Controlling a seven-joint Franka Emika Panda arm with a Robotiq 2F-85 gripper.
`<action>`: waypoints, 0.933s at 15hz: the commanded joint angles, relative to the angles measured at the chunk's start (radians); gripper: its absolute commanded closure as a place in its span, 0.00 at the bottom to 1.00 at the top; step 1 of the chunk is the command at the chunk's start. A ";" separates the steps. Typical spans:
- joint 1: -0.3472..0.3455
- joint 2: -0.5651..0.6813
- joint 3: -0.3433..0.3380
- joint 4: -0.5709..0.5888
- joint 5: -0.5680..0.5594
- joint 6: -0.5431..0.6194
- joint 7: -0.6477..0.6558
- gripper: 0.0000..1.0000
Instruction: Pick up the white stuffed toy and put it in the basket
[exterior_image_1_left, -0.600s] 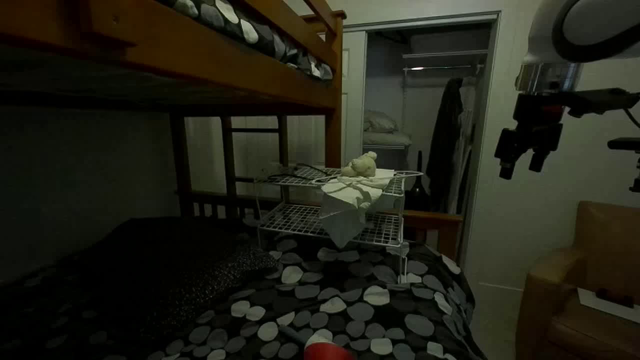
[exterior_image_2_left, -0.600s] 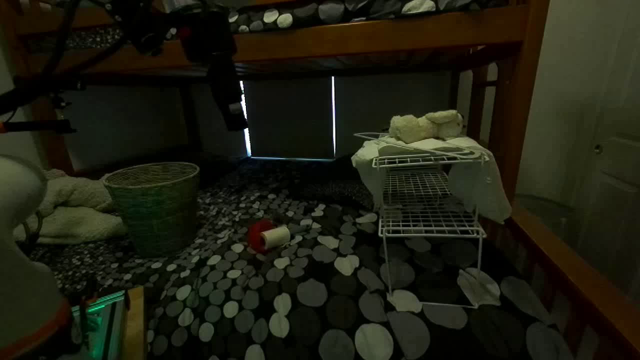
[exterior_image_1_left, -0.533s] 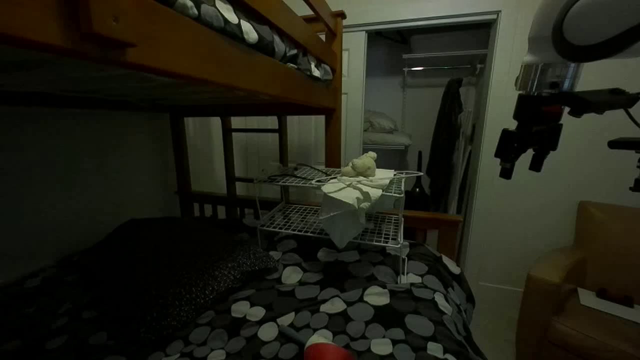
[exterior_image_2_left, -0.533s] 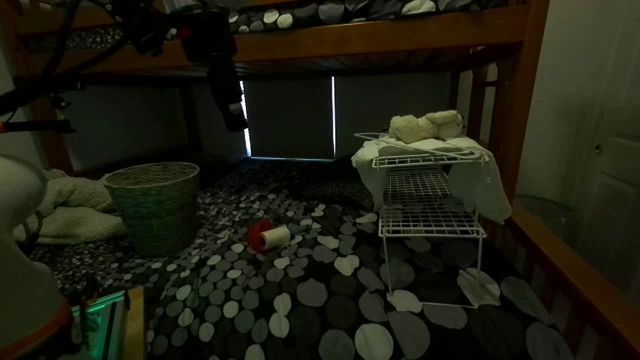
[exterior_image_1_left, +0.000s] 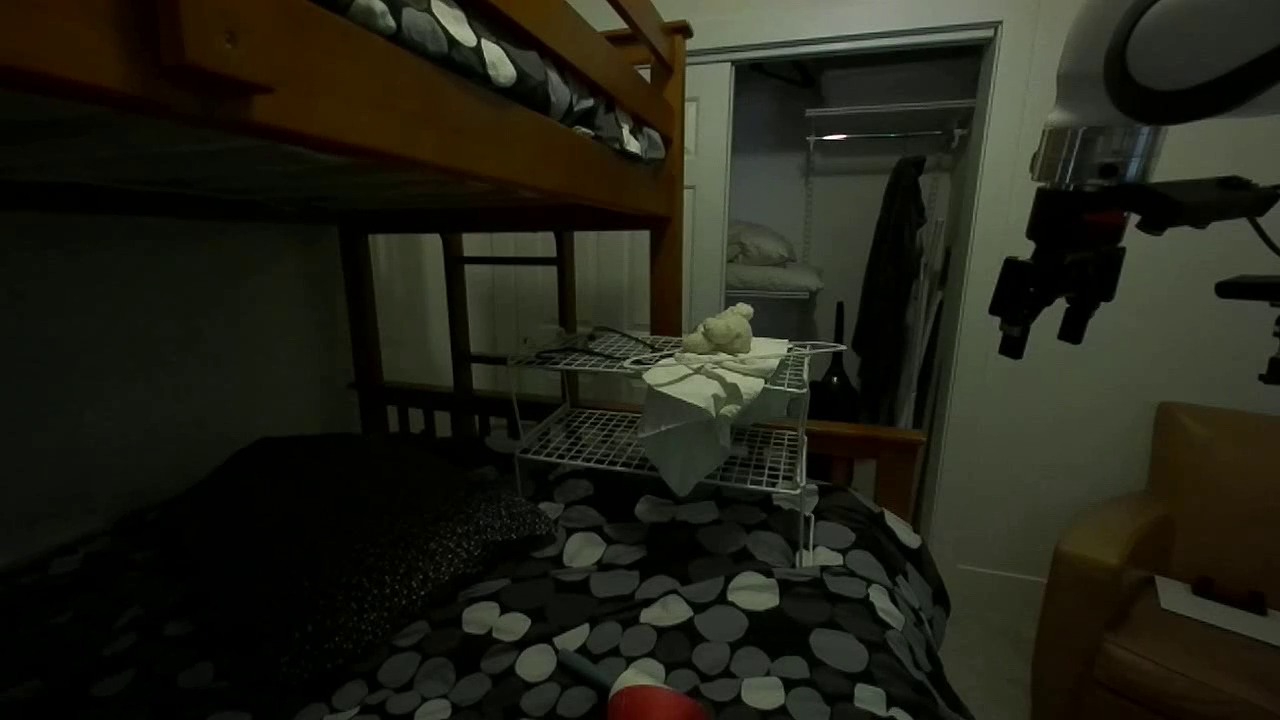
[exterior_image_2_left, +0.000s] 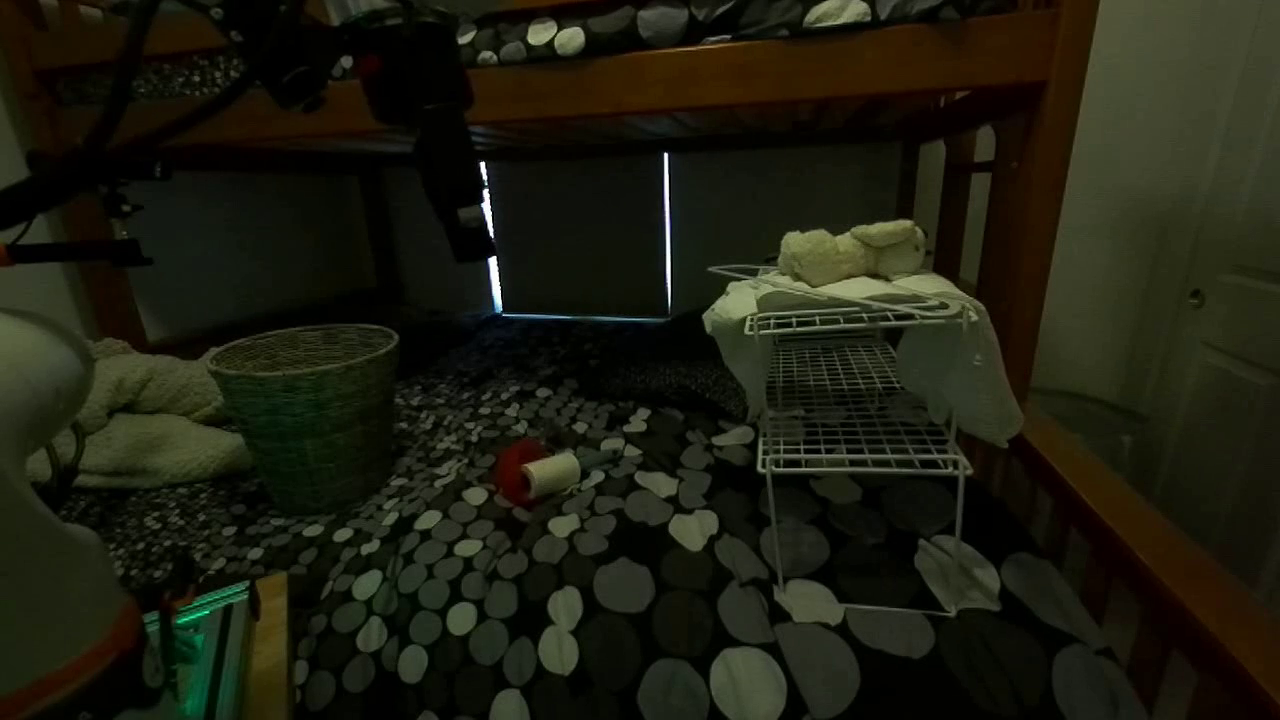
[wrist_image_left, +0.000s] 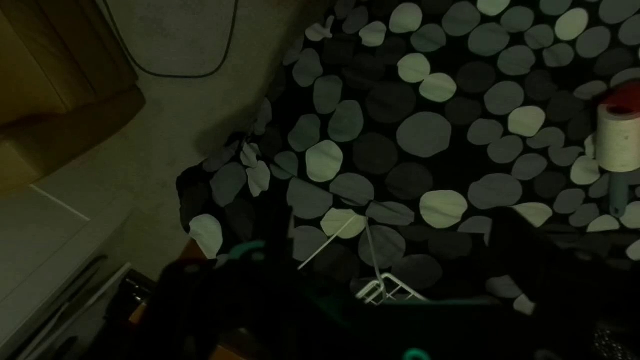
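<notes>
The white stuffed toy (exterior_image_1_left: 722, 332) is a cream plush bear. It lies on a pale cloth (exterior_image_1_left: 690, 430) on top of a white wire rack; the toy also shows in an exterior view (exterior_image_2_left: 850, 255). The tall woven basket (exterior_image_2_left: 325, 430) stands upright on the bed near the robot base. My gripper (exterior_image_1_left: 1043, 338) hangs in the air, well apart from the toy and the basket, fingers pointing down. In the wrist view the dark fingers of the gripper (wrist_image_left: 392, 217) are wide apart with nothing between them. The toy and the basket do not show in the wrist view.
The two-level wire rack (exterior_image_2_left: 860, 455) stands on the dotted bedspread, with a white hanger (exterior_image_1_left: 825, 348) on top. A red and white roller (exterior_image_2_left: 550, 474) lies on the bed. The upper bunk rail (exterior_image_2_left: 760, 80) runs overhead. A cream blanket (exterior_image_2_left: 150, 440) lies beside the basket. A tan armchair (exterior_image_1_left: 1110, 560) stands beyond.
</notes>
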 joint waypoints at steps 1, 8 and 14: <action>-0.028 0.008 0.042 -0.001 -0.037 0.123 0.107 0.00; -0.114 0.321 -0.037 0.258 -0.024 0.590 0.158 0.00; 0.108 0.675 -0.304 0.564 0.419 0.615 -0.177 0.00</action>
